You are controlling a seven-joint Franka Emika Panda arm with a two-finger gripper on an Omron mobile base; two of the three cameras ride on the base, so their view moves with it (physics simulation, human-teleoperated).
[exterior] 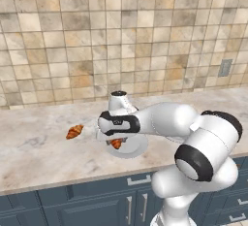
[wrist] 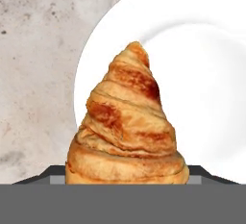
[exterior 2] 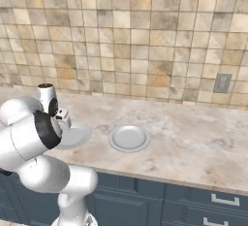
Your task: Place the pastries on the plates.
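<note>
Right up close in the hand view, one croissant (wrist: 127, 127) sits between the pincer tips, tapered end pointing away, so the pincer (exterior: 116, 141) is clamped on it. Behind that pastry is the pale rim of a plate (wrist: 91, 69), and the croissant hangs over that plate's edge area, with marbled worktop (wrist: 33, 74) off to one side. Can't tell if the pastry is touching the plate yet.

From the left base view, the held croissant (exterior: 116, 144) shows as a small orange-brown bit under the hand, over the near-left part of that plate (exterior: 135, 148). The second croissant (exterior: 74, 132) lies on the bare worktop (exterior: 38, 147) just to the left of the plate, apart from it.

From the right base view, that same plate (exterior 2: 77, 135) peeks out beside the arm, and a second plate (exterior 2: 129, 138) sits further right on the worktop with nothing on it. Beyond everything is the tan tiled wall (exterior 2: 145, 50) with a grey outlet (exterior 2: 222, 83).
</note>
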